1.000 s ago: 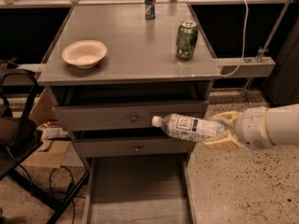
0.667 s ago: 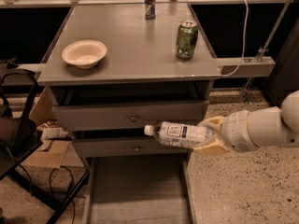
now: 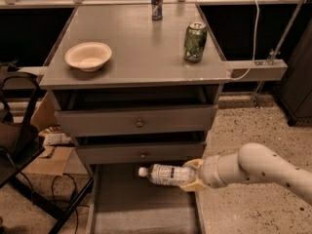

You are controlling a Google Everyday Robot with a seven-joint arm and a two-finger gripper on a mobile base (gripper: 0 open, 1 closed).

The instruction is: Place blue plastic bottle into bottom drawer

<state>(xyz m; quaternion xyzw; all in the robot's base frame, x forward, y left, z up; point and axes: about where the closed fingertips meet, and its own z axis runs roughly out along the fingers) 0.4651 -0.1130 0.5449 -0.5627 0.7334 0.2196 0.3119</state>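
The tan gripper [image 3: 190,175], over the grey bottom drawer [image 3: 141,213], clasps the blue plastic bottle [image 3: 163,174], which is clear with a white cap and a pale, bluish-printed label. The arm [image 3: 263,165] is cream with dark dots. The soda can [image 3: 195,42] is green, the bowl [image 3: 88,55] cream and the floor [image 3: 243,130] speckled.

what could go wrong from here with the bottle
The pincer, at the right side of the bottom drawer, holds the blue plastic bottle sideways by its base end only, so it may sag or slip. Released from this height, it would likely roll on the flat floor. Its cap sits close under the knobbed drawer front, which a lift might clip.
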